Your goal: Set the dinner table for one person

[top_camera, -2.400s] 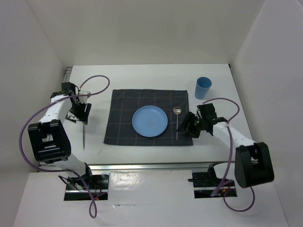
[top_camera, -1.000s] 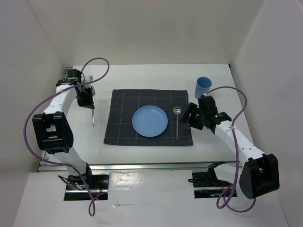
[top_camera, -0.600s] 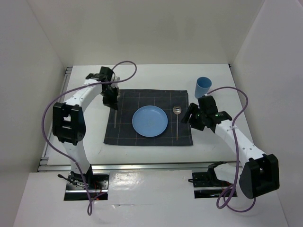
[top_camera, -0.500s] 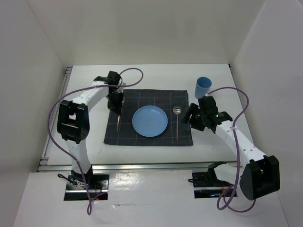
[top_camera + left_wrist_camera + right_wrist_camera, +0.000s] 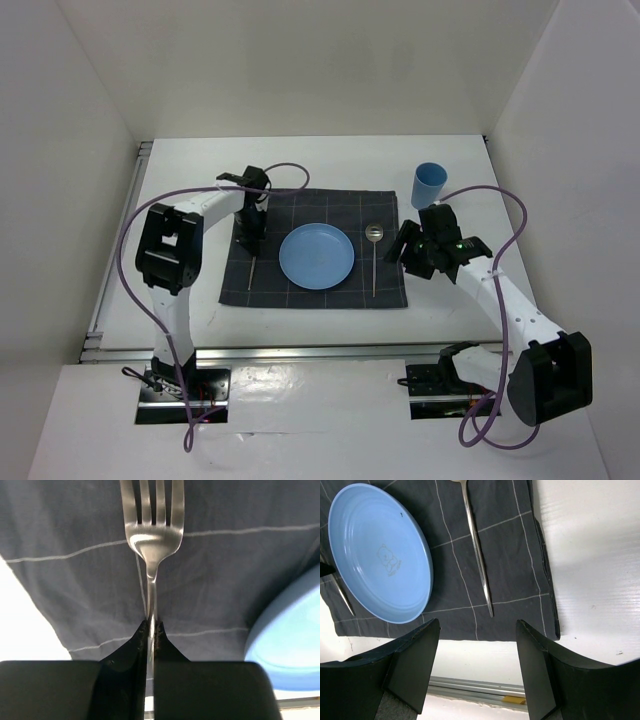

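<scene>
Left gripper (image 5: 150, 630) pinches the fork (image 5: 152, 530) at its neck over the cloth (image 5: 75, 590). I flag 1 risk (plate (image 5: 287, 640) just beside): dropped from height, it could bounce onto the rim.

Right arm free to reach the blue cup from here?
Probably yes. The right gripper is open and empty, and the cup stands upright just beyond it on the table, with nothing visible between them.

The fork (image 5: 151, 545) loses its tine tips past the top edge and its handle between the jaws.
</scene>
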